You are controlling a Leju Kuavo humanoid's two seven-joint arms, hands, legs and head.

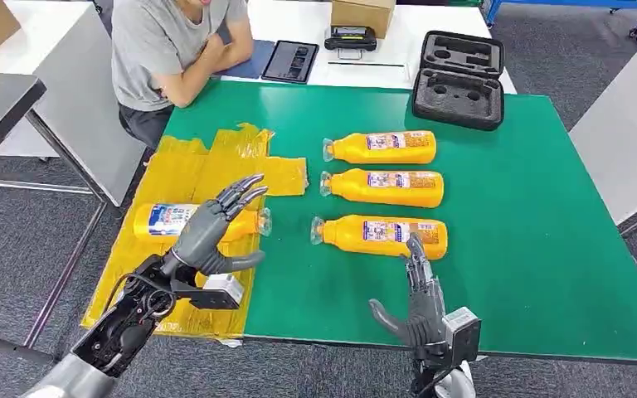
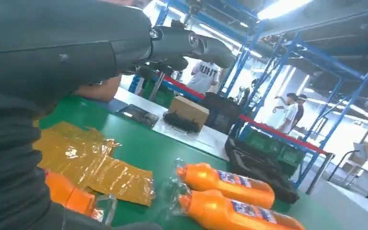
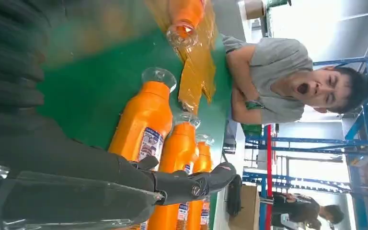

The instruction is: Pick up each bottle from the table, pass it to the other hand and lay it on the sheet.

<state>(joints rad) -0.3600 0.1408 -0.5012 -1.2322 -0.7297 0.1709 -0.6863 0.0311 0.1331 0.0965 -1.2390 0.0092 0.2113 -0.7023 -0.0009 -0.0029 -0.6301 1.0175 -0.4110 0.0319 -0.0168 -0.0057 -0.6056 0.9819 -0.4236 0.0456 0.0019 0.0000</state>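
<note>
- my left hand [image 1: 207, 230] hangs open, holding nothing, just above the bottle on the sheet [image 1: 159, 219].
- my right hand [image 1: 419, 298] is open too, fingertips at the nearest bottle [image 1: 381, 235].

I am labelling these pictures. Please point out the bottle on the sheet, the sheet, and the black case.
bottle on the sheet [image 1: 164, 220], head view, on its label.
sheet [image 1: 182, 170], head view, on a bare yellow part above the bottle.
black case [image 1: 458, 104], head view, on its open lower half.

Silver arms, dark grey fingers [image 1: 236, 195], black cables.
</note>
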